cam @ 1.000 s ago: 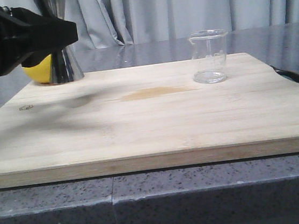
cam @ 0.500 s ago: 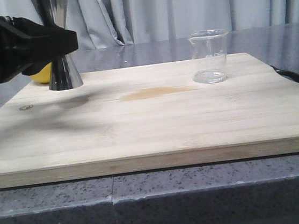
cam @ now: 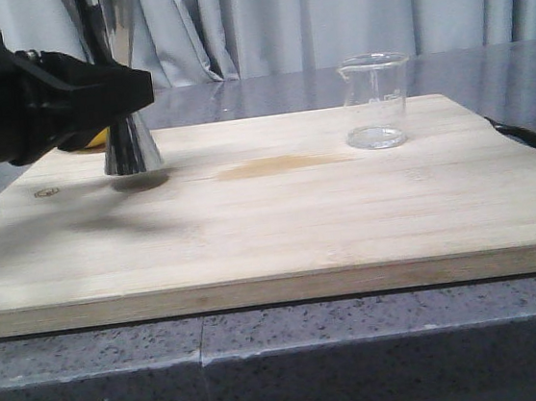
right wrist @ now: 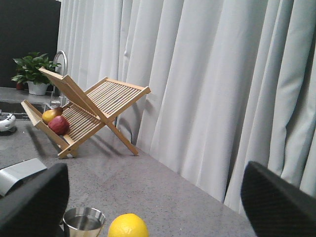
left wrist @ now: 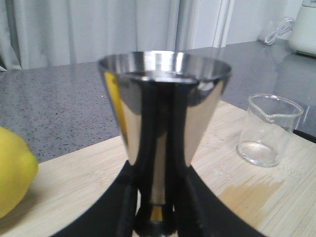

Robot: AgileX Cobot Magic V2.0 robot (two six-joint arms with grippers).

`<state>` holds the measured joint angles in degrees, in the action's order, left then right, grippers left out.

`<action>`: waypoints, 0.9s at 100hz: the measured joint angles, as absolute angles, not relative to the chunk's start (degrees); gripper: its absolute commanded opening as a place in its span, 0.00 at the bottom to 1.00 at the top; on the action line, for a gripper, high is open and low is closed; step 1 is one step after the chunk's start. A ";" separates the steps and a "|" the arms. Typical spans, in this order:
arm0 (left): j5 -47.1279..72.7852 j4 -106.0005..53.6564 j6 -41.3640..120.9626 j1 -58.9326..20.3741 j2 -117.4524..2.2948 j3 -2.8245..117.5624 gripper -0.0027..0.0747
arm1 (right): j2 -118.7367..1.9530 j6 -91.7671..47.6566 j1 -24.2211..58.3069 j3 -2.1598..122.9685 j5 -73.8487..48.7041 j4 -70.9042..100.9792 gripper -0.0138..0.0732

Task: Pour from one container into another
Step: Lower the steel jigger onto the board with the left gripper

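My left gripper (cam: pixel 130 90) is shut on the narrow waist of the shiny steel jigger (cam: pixel 129 129), which it holds upright at the back left of the wooden board (cam: pixel 270 220). The jigger's base sits at or just above the wood. In the left wrist view the black fingers (left wrist: pixel 128 197) clamp the jigger (left wrist: pixel 163 118) from both sides. The clear glass beaker (cam: pixel 376 101) stands upright at the back right of the board, apart from both arms, and also shows in the left wrist view (left wrist: pixel 266 131). My right gripper (right wrist: pixel 153 202) is open, high above the counter, with nothing between its fingers.
A yellow lemon (left wrist: pixel 12 168) lies on the board's back left corner. A brownish stain (cam: pixel 283 165) marks the board's middle. A black cable (cam: pixel 527 137) runs past the right edge. A wooden dish rack (right wrist: pixel 84 111) and a potted plant (right wrist: pixel 32 74) stand far back.
My left gripper has carried the jigger rightward and down, over the board's back left area. The beaker has not moved.
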<state>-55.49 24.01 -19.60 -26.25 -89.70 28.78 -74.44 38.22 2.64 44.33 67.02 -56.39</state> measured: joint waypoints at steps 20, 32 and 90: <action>-55.94 24.01 -19.60 -26.25 -89.70 28.78 0.11 | -74.44 38.35 2.64 44.33 67.02 -56.39 0.89; -55.94 24.01 -19.60 -26.25 -89.70 28.78 0.11 | -74.44 38.35 2.64 44.33 67.02 -56.39 0.89; -55.62 25.34 -19.60 -26.25 -89.70 28.78 0.11 | -74.44 38.44 2.64 44.33 67.02 -56.39 0.89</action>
